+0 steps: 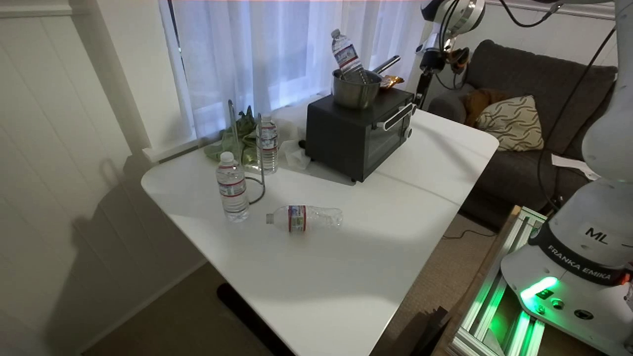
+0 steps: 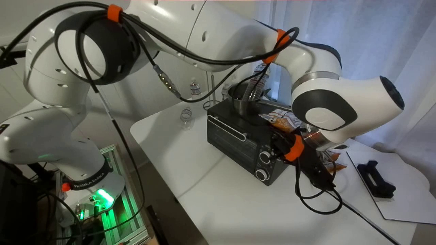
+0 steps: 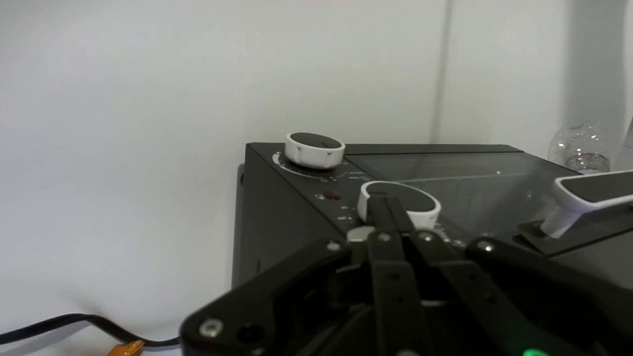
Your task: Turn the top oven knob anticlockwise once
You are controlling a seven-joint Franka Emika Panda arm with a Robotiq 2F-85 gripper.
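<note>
The dark grey oven (image 1: 339, 136) stands on the white table and also shows in an exterior view (image 2: 232, 144). Its top knob (image 2: 265, 157) is round with a pale rim. In the wrist view the top knob (image 3: 418, 201) is the nearer one, partly hidden behind the fingertips. The lower knob (image 3: 315, 151) lies farther off and also shows in an exterior view (image 2: 261, 175). My gripper (image 3: 389, 210) is shut, its fingers together with nothing seen between them. The tips overlap the near side of the top knob; I cannot tell if they touch it.
A metal pot (image 1: 357, 91) holding a bottle (image 1: 347, 55) sits on the oven, beside snack bags (image 2: 284, 122). The oven handle (image 3: 601, 190) juts out near the gripper. Bottles (image 1: 232, 190) and a wire stand (image 1: 261, 163) are on the table. A cable (image 3: 94, 319) lies behind.
</note>
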